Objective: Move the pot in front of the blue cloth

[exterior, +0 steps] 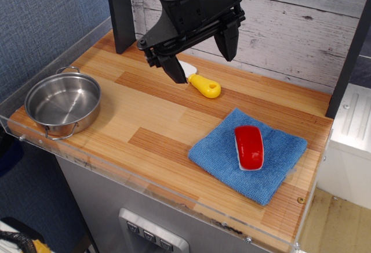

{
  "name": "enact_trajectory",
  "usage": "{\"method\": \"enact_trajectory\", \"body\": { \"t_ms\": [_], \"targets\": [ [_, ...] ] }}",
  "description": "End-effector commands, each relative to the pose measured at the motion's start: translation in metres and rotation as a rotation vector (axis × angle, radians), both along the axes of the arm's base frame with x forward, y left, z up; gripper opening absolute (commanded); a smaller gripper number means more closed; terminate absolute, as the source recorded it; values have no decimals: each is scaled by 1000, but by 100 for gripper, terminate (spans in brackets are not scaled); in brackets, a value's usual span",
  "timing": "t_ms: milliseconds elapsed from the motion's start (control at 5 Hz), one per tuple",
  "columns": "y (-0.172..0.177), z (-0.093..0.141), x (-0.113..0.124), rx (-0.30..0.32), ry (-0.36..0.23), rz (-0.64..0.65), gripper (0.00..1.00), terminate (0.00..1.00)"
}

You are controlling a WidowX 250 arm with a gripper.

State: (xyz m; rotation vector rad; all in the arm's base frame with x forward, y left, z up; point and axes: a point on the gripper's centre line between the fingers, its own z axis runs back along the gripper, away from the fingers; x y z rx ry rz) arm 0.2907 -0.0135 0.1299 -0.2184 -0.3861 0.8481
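Note:
A small shiny steel pot (62, 102) with thin wire loop handles stands empty near the table's left front corner. A square blue cloth (223, 151) lies flat at the right front of the table, with a red oblong block (248, 147) lying on it. My gripper (203, 57) hangs above the back middle of the table, open and empty, its two dark fingers spread wide. It is well to the right of the pot and behind the cloth.
A yellow-handled tool (204, 85) with a white end lies on the wooden table (145, 119) just below the gripper. A dark post (120, 12) stands at the back left. A clear rim edges the table. A white wall is behind.

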Motion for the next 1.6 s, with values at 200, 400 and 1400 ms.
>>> {"method": "enact_trajectory", "body": {
  "t_ms": [200,400,1400],
  "targets": [
    [42,-5,-10,2,5,123,100,0],
    [78,-2,-23,7,9,229,100,0],
    [205,-13,-62,182,109,330,100,0]
  ]
}}
